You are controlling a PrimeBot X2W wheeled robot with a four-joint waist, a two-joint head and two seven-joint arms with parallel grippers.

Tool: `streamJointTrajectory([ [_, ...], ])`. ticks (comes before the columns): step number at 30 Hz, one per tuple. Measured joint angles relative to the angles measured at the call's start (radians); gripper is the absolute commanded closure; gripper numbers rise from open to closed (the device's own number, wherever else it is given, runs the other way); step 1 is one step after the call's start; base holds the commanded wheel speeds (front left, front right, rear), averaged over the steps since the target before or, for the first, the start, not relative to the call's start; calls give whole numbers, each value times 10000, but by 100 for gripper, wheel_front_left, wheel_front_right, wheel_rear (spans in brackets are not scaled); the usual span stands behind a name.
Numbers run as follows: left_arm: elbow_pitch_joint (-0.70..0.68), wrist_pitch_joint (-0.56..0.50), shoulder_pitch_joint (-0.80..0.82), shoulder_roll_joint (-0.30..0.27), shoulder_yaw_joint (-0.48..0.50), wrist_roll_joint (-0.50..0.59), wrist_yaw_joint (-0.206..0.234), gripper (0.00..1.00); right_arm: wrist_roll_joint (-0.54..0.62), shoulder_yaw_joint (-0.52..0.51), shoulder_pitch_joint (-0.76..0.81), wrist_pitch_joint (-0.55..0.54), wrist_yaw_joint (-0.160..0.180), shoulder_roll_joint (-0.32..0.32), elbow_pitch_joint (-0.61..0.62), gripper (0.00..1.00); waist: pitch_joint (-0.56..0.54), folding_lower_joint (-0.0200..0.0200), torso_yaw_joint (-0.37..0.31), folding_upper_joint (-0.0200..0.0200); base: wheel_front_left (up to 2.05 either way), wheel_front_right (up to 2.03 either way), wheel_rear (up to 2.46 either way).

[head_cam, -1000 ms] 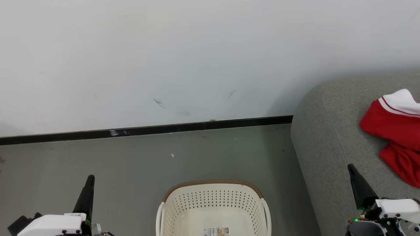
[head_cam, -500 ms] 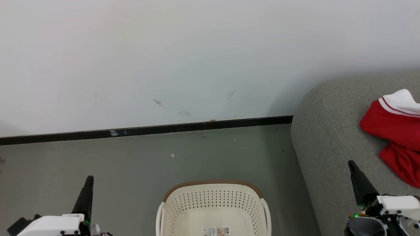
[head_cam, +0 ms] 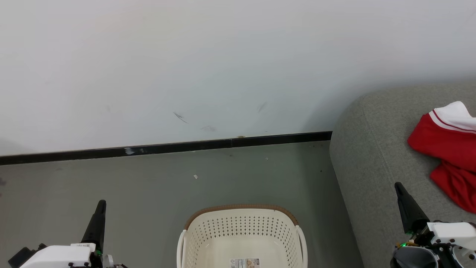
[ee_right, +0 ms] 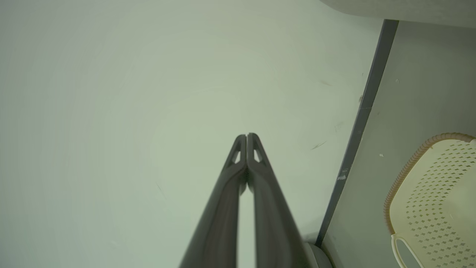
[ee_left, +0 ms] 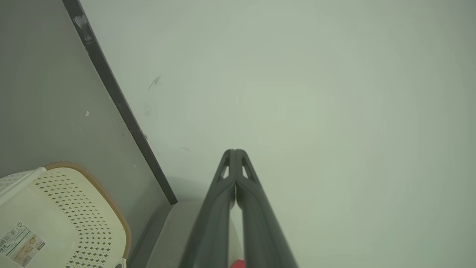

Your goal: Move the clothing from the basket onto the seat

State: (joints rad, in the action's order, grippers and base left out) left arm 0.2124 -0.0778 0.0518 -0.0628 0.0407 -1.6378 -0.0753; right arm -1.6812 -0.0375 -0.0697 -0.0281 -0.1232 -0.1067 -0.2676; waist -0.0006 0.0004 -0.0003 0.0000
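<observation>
one basket (head_cam: 241, 227), one seat (head_cam: 372, 156), perhaps two red garments (head_cam: 444, 149)

The basket (head_cam: 241, 229) is cream-white with rows of little dark holes and a brown woven top edge. Right of the basket, the seat (head_cam: 372, 156) is light grey. The clothing (head_cam: 446, 149) on it is bright red with white parts and thin stripes. Behind the basket, the floor (head_cam: 148, 186) is grey-green, the strip (head_cam: 167, 148) is black and the wall (head_cam: 186, 56) is white.
</observation>
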Motion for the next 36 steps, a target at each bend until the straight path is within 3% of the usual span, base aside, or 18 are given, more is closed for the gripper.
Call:
streamJointTrajectory([
  [36, 92, -2, 17, 0, 10, 0, -69, 100, -2, 0, 0, 0, 0, -2, -10, 100, -2, -2, 0, 0, 0, 0, 0],
])
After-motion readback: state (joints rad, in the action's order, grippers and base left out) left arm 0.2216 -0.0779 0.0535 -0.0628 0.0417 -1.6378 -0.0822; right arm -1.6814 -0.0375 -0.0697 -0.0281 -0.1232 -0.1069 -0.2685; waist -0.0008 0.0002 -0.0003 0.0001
